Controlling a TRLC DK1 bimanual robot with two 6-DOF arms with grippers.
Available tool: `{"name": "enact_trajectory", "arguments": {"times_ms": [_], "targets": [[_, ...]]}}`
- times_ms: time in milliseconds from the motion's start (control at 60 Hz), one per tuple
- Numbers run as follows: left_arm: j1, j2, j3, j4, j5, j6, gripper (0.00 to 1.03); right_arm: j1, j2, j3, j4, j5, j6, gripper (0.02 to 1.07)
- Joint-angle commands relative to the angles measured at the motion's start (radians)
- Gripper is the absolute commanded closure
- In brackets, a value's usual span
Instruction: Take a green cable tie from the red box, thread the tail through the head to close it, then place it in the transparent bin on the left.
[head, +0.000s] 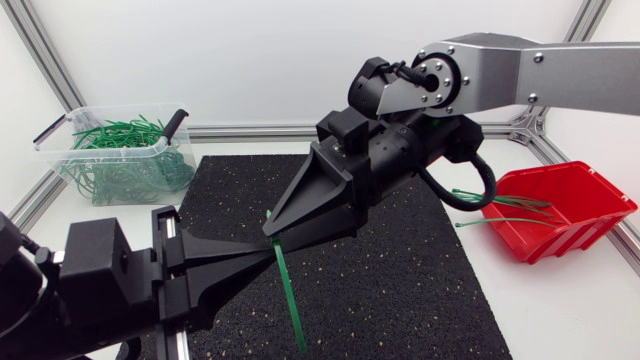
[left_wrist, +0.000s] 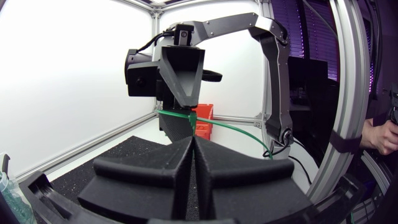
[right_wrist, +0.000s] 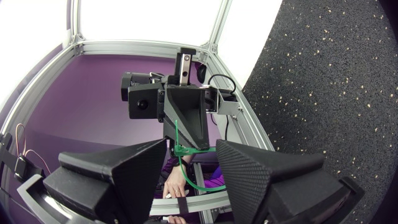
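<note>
Above the middle of the black mat, the two grippers meet tip to tip, clear of the surface.

Left gripper: comes in low from the near left. Its fingers are pressed flat together along the whole seam. Cannot tell whether the tie is caught at the very tip.

Right gripper: slants down from the far right. Its fingers stand apart with a plain gap between them.

Green cable tie: one end sits where the tips meet and crosses the gap of the right gripper. A short piece sticks up there. The long strip hangs down over the mat. Cannot tell if its lower end touches.

Around:
- Red box is on the white table just off the mat's right edge. A few spare ties poke out of its open front.
- The right arm's black hose reaches the box's far left corner seen from above. From the left wrist camera the right gripper stands in front of the box and covers most of it.
- Transparent bin is at the far left, off the mat and well apart from both grippers. It holds a heap of green ties.
</note>
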Motion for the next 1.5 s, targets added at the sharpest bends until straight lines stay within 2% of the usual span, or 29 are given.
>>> {"name": "enact_trajectory", "arguments": {"times_ms": [0, 117, 283, 567, 667, 900, 1300, 1483], "targets": [[-0.007, 0.011, -0.02, -0.002, -0.006, 0.027, 0.99, 0.004, -0.026, -0.024, 0.011, 0.004, 0.011, 0.63], [-0.008, 0.011, -0.02, -0.003, -0.006, 0.028, 0.99, 0.004, -0.031, -0.022, 0.014, 0.004, 0.011, 0.63], [-0.018, 0.013, -0.02, -0.009, -0.015, 0.036, 0.99, 0.0, -0.042, -0.022, 0.03, 0.006, 0.014, 0.83], [-0.036, 0.011, -0.02, -0.017, -0.032, 0.042, 0.99, -0.004, -0.042, -0.014, 0.03, 0.007, 0.017, 0.83], [-0.045, 0.01, -0.02, -0.019, -0.041, 0.042, 0.99, -0.013, -0.051, -0.017, 0.04, 0.007, 0.017, 1.01], [-0.108, 0.011, -0.021, -0.02, -0.102, 0.074, 0.99, -0.025, -0.054, -0.022, 0.05, 0.022, 0.025, 1.01], [-0.346, 0.01, -0.005, -0.043, -0.306, 0.125, 0.99, -0.089, 0.069, 0.049, 0.132, 0.073, 0.105, 1.01], [-0.341, 0.008, -0.011, -0.051, -0.325, 0.125, 0.99, -0.068, 0.061, 0.024, 0.132, 0.082, 0.105, 1.01]]}}
